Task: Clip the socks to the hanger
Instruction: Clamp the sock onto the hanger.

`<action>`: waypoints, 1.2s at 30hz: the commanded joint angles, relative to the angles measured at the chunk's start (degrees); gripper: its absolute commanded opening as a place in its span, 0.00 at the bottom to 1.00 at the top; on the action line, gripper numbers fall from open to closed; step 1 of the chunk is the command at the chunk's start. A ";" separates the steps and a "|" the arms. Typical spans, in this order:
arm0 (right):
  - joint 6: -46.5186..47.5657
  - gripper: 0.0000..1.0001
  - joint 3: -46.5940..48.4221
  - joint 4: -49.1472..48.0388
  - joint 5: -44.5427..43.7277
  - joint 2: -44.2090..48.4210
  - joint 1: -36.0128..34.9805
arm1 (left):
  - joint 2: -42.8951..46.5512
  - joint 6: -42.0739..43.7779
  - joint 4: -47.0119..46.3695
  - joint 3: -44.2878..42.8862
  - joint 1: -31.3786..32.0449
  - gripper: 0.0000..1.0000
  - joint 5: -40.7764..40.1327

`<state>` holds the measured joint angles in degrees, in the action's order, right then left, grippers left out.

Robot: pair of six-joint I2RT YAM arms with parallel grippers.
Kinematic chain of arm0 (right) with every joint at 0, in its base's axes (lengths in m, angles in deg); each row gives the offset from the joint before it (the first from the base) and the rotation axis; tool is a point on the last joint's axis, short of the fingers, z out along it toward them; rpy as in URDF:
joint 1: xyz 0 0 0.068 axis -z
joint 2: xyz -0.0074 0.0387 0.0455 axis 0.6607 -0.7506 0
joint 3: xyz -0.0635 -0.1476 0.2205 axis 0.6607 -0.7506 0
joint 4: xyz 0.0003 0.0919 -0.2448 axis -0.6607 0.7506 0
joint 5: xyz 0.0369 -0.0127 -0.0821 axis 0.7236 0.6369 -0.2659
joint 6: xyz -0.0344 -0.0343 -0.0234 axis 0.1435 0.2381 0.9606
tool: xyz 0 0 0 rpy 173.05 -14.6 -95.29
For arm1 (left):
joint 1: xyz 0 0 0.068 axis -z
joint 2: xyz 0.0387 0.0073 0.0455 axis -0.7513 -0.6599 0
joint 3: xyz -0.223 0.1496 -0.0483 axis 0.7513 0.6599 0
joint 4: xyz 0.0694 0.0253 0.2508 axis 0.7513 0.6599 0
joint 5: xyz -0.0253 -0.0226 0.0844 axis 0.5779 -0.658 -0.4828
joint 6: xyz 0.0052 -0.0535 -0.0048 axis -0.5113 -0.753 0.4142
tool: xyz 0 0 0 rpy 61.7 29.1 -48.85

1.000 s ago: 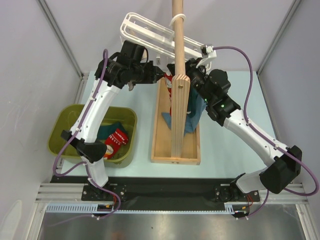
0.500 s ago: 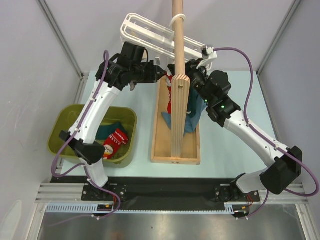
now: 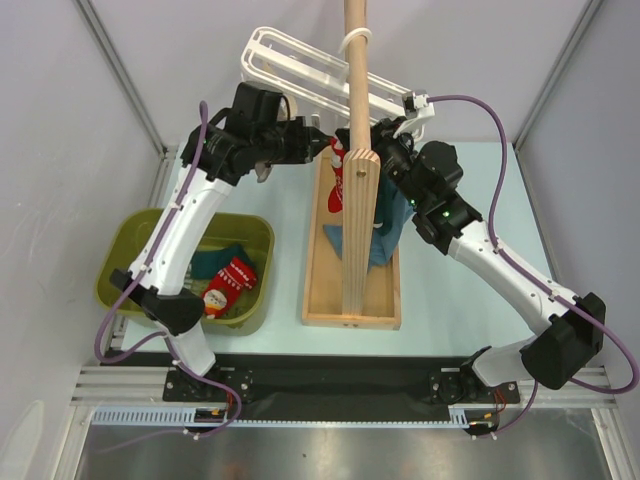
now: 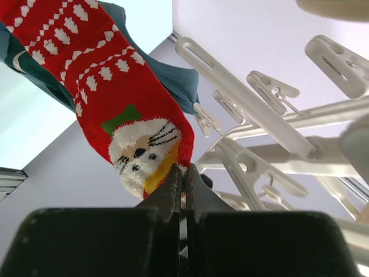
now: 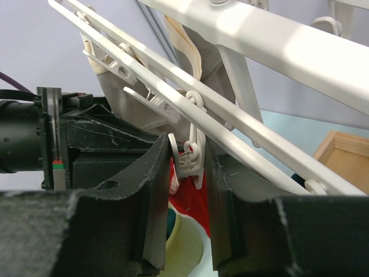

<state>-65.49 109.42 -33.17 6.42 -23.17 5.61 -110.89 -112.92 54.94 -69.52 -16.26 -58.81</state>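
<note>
**Red sock held in the waiting peg**

The red sock (image 4: 115, 98) is up in the air at the underside of the hanger (image 3: 290, 60), not on the counter (image 3: 450, 300). The left tool (image 4: 183, 173) is pinched fully together on the edge of its cuff. From that pinch the sock's long axis runs away from the tool, and the toe end trails off toward the wooden pole stand (image 3: 352, 100).

The right tool (image 5: 187, 147) has narrowed onto one clip peg (image 5: 185, 164), with a finger pressed against each side — the peg's mouth is apparently already spread. In the right wrist view red fabric shows just below that peg, its top edge apparently already between the jaws.

So the coming move probably turns on this one peg: the held cuff is already in its mouth and the peg has to be let go. The left arm carries the sock and the right arm holds the peg, so the release looks like the right arm's job.

More socks (image 3: 228, 283) lie in the green bin (image 3: 150, 240).
</note>
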 commanded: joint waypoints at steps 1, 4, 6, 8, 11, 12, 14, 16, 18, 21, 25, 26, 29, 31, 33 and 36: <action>0.65 0.00 -0.77 7.52 3.14 0.09 -0.64 | 3.50 -10.39 -1.72 -1.40 0.78 0.00 0.29; -0.05 0.00 -0.60 7.52 2.88 0.01 -0.64 | 3.15 -10.30 -1.63 -1.57 1.13 0.00 0.55; -0.40 0.00 -0.07 7.96 2.96 -0.17 -0.64 | 2.97 -10.30 -1.72 -1.57 1.39 0.00 0.64; -0.40 0.00 0.19 8.31 3.31 -0.26 -0.64 | 2.89 -10.30 -1.80 -1.66 1.48 0.00 0.21; -1.01 0.14 0.37 8.58 3.40 -0.08 -0.64 | 2.80 -10.48 -1.89 -1.84 1.57 0.00 -0.32; -1.36 0.21 0.54 8.92 3.40 0.01 -0.64 | 2.80 -10.56 -1.80 -1.84 1.65 0.00 -0.24; -2.42 0.25 0.98 9.63 3.14 0.01 -0.55 | 2.71 -10.74 -1.72 -1.75 1.65 0.00 -0.24; -4.17 0.31 1.51 10.86 3.05 0.09 -0.20 | 2.80 -10.92 -1.80 -1.66 1.74 0.00 -0.76; -4.97 0.39 1.69 10.51 4.28 0.27 -0.03 | 2.80 -11.35 -2.07 -1.22 1.92 0.00 -0.85; -5.94 0.49 2.65 10.86 5.25 0.36 -0.11 | 3.15 -11.88 -3.47 0.36 1.92 0.00 -0.76; -6.11 0.61 3.80 12.35 5.60 0.62 -0.11 | 3.50 -12.15 -4.00 1.06 1.92 0.00 -1.03; -6.29 0.63 3.71 12.35 5.60 0.71 -0.11 | 3.59 -12.23 -3.91 1.15 1.83 0.00 -1.20; -6.81 0.74 3.36 12.35 5.42 1.67 -0.02 | 3.85 -12.23 -3.74 1.50 1.92 0.00 -1.64; -7.08 0.81 3.53 12.53 5.51 2.29 0.06 | 3.85 -12.23 -3.91 1.76 1.92 0.00 -1.82; -7.34 0.89 3.62 12.88 5.43 2.81 0.15 | 3.94 -12.15 -4.18 2.38 1.83 0.00 -1.38; -9.35 1.00 4.23 14.63 4.98 3.87 1.02 | 4.20 -11.80 -5.14 3.61 1.83 0.27 -1.47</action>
<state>-72.77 111.10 -21.15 8.84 -21.86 6.57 -109.21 -113.14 53.80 -66.79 -15.17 -60.76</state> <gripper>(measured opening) 0.974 0.166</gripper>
